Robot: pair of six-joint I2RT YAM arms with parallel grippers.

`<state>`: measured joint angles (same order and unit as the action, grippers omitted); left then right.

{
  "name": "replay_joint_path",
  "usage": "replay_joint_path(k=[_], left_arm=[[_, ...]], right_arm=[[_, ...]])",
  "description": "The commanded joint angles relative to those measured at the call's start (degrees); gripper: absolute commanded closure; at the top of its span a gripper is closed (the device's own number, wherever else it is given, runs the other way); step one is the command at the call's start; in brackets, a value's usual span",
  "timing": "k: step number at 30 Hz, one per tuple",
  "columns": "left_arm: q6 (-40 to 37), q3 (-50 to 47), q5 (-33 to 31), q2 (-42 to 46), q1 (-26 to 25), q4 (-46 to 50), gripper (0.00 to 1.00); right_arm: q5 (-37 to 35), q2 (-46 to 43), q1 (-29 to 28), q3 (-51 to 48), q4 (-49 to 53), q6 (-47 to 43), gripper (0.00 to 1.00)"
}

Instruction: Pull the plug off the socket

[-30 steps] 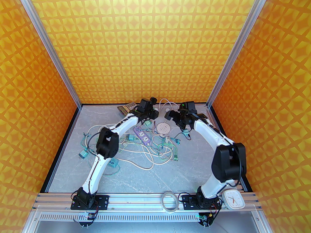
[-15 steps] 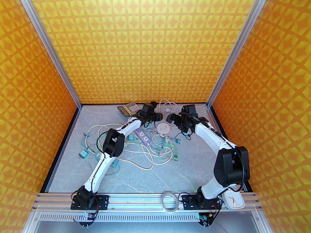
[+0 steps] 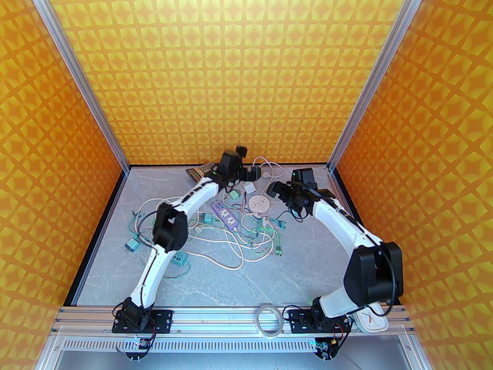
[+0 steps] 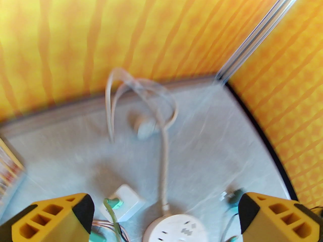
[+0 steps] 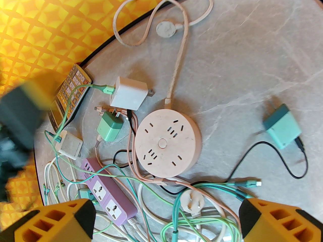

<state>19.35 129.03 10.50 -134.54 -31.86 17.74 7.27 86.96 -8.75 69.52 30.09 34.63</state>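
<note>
The round white socket (image 3: 259, 203) lies flat at the back of the table, all its outlets bare in the right wrist view (image 5: 167, 144). The white cube plug (image 3: 250, 188) with a green cable lies loose on the table just left of it (image 5: 128, 92), prongs free. It also shows in the blurred left wrist view (image 4: 123, 202), near the socket's rim (image 4: 176, 229). My left gripper (image 3: 254, 174) hangs open above and behind the plug, holding nothing (image 4: 165, 210). My right gripper (image 3: 274, 189) is open to the socket's right, above the table (image 5: 166, 215).
A purple power strip (image 3: 227, 215) and a tangle of white and green cables (image 3: 250, 241) lie in front of the socket. A calculator (image 3: 200, 170) sits at the back left. A teal adapter (image 5: 282, 126) lies right of the socket. Tape roll (image 3: 269, 319) and clock (image 3: 371, 319) rest on the near rail.
My left gripper opened, let go of the white plug and lifted toward the back wall. The plug now lies on the table. My right gripper drew back a little to the right.
</note>
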Motion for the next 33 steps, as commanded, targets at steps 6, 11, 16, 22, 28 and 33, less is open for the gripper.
replay_joint_path(k=[6,11,16,22,28,33], left_arm=[[-6.0,-29.4,-17.2,27.4,0.2,-3.1,0.01],[-9.7,-52.3,-30.0,46.6,0.8,-6.5,0.01],[-8.4,-73.6,-36.1,65.7,6.6,-7.6,0.01],[-18.3,-94.8,-41.5,82.4,16.4,-16.6,0.03],[-15.1,-103.6,-42.0,78.5,25.4,-31.8,0.01],[-15.1,-106.1,-38.4,63.9,28.5,-46.4,0.01]], right_arm=[[-15.2,-12.7,0.3,-8.4,-2.1,-6.4,0.02],[-22.8,-23.8,0.2,-21.1,-15.5,-14.1,0.02],[-27.7,-31.0,0.3,-33.3,-28.7,-21.8,0.01],[-29.4,-27.3,0.3,-43.0,-44.2,-28.0,0.01],[-28.5,-14.6,0.4,-44.4,-57.0,-33.9,0.02],[-25.7,-9.7,0.8,-49.0,-72.6,-35.8,0.02]])
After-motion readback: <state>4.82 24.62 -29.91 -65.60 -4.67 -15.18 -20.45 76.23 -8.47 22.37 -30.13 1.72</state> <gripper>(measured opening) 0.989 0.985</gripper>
